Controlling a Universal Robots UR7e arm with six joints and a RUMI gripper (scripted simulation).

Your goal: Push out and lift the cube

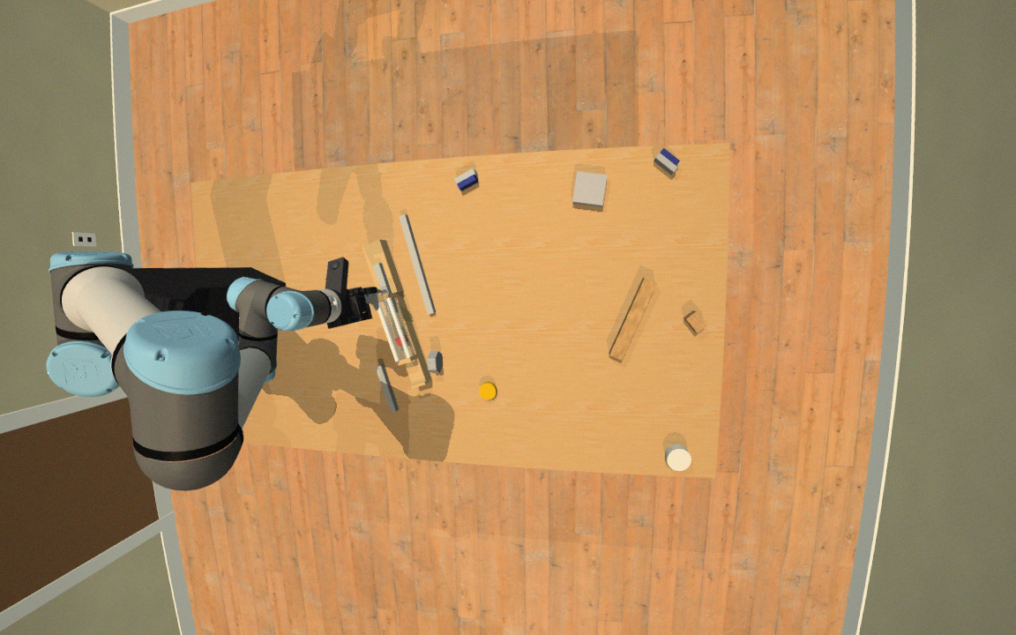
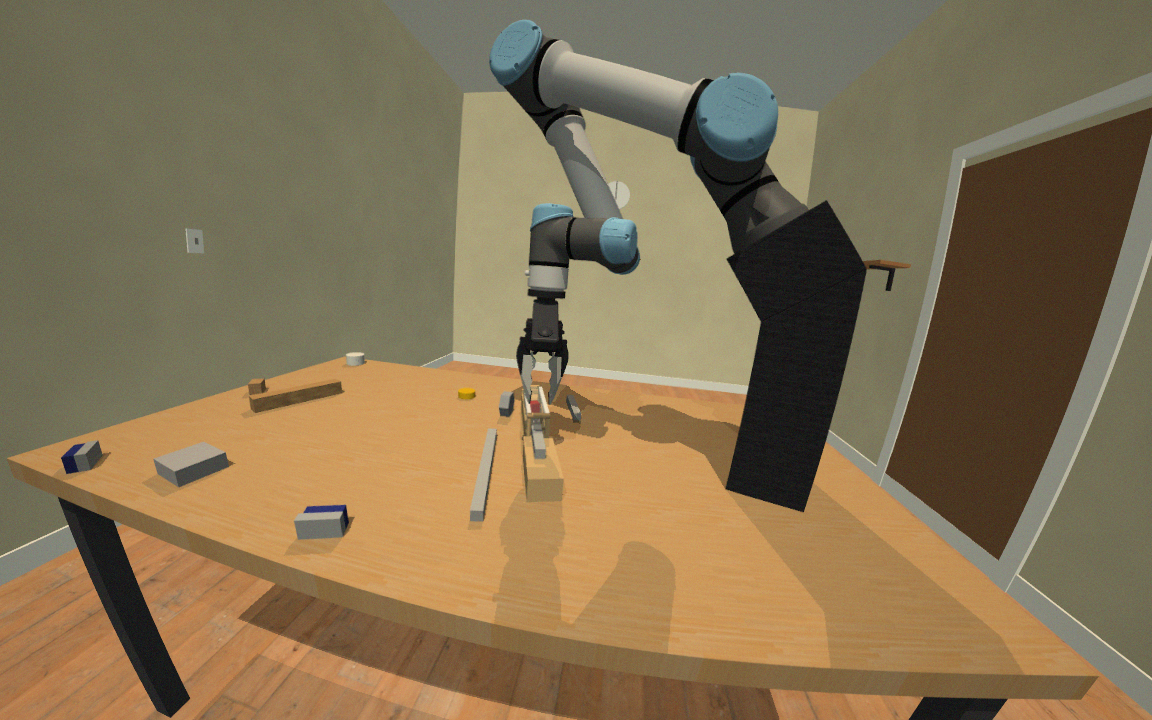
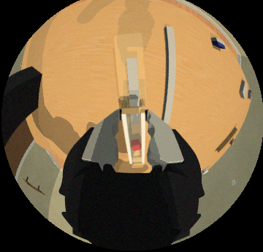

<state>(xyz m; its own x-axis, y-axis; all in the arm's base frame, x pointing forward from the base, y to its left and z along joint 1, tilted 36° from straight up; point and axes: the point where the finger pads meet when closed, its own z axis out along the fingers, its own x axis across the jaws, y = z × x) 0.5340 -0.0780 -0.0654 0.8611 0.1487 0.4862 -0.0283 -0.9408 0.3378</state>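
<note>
The red cube (image 1: pixel 399 341) (image 2: pixel 535 406) (image 3: pixel 136 144) sits inside the channel, under its pale roof rails, nearer the end with the short ledge. The channel's wooden base (image 1: pixel 376 250) (image 2: pixel 544 488) (image 3: pixel 126 44) runs out as a long ledge at the other end. A grey bar (image 1: pixel 382 276) (image 2: pixel 538 443) (image 3: pixel 132 73) lies along that ledge, its front end in the channel mouth; the gap to the cube is hard to judge. My gripper (image 1: pixel 379 293) (image 2: pixel 541 396) (image 3: pixel 133 109) points down at this mouth, fingers partly open, with nothing seen held between them.
A longer grey bar (image 1: pixel 417 265) (image 2: pixel 483 474) (image 3: pixel 170 73) lies beside the channel. Grey blocks (image 1: pixel 435 362) (image 2: pixel 506 403) stand on both sides near the short-ledge end. A yellow disc (image 1: pixel 487 391) (image 2: pixel 466 394) lies beyond. A wooden beam (image 1: pixel 631 319) (image 2: pixel 295 396) and several blocks lie farther off.
</note>
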